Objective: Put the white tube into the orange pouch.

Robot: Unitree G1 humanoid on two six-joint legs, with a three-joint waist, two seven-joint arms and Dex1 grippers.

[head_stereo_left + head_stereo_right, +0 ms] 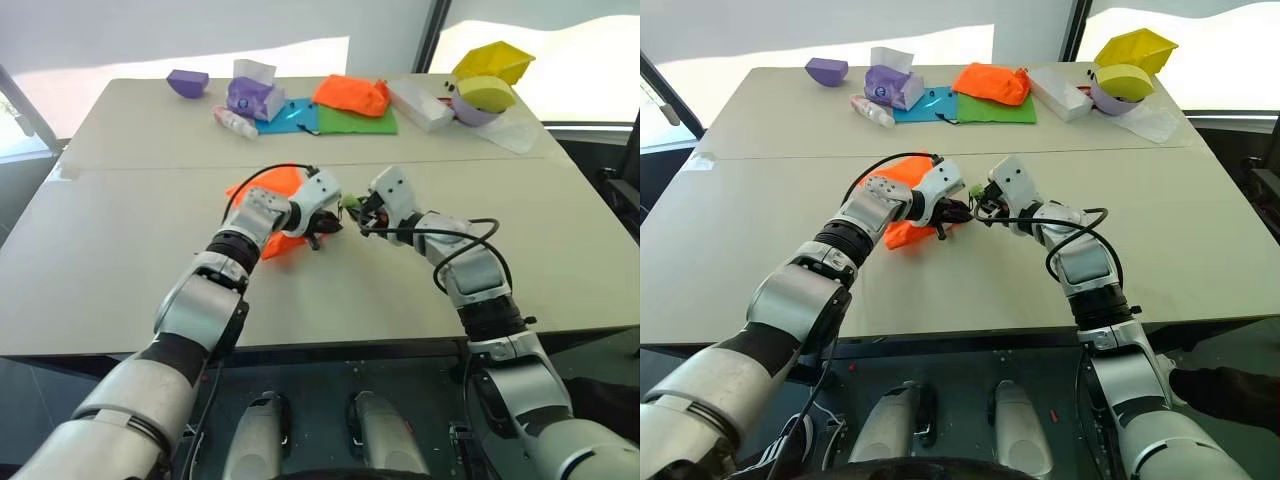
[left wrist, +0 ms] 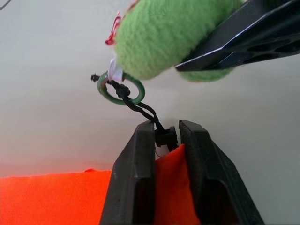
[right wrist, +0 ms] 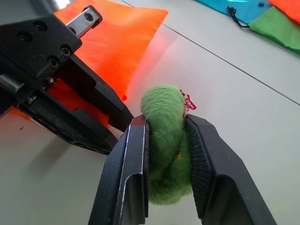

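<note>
Near half of the surface (image 1: 120,300), about midway between its side edges: left gripper (image 2: 167,137), fingers pinched on the neck of the orange pouch (image 1: 272,212) at the dark cord lock. The pouch body lies flat behind and to the left of that gripper.

Just beyond it, nearly touching: right gripper (image 3: 167,140), fingers clamped on a fuzzy green charm (image 3: 166,140). A thin dark cord (image 2: 140,107) runs from the pouch neck through a green ring (image 2: 121,91) up to that charm, so the two grippers face each other along the cord line. Judged: pulling them apart along this axis would work the drawstring.

Far edge of the surface, left to right: purple bowl (image 1: 187,82), purple pouch (image 1: 247,97), blue cloth (image 1: 295,117), green cloth (image 1: 358,121), orange cloth bundle (image 1: 352,95), white box (image 1: 420,105), yellow bowls (image 1: 490,75).

White tube (image 1: 233,121): far left portion, by the purple pouch, long axis slanting toward the far-left corner. Well apart from both grippers; the left arm looks nearer.
</note>
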